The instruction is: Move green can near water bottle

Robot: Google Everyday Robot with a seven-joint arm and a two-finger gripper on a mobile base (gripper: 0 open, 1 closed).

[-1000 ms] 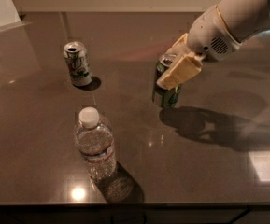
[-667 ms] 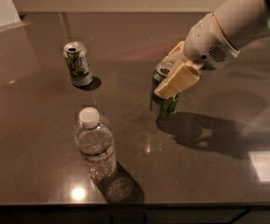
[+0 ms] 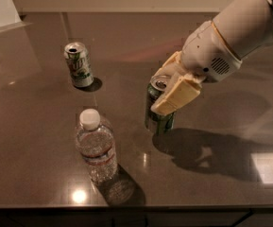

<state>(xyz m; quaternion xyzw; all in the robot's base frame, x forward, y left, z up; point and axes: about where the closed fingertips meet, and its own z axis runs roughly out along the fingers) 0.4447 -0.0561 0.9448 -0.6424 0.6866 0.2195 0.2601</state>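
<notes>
The green can is dark green with a silver top and stands upright at the middle of the dark table. My gripper reaches in from the upper right and is shut on the can, its cream fingers clamped around the can's upper body. The water bottle is clear with a white cap and stands upright to the can's lower left, a short gap away.
A white-silver can with green and red print stands at the back left. The table's front edge runs just below the bottle. A pale wall rises behind the table.
My gripper has carried the green can left and toward the front, closer to the water bottle. The bottle and the white-silver can have not moved.
</notes>
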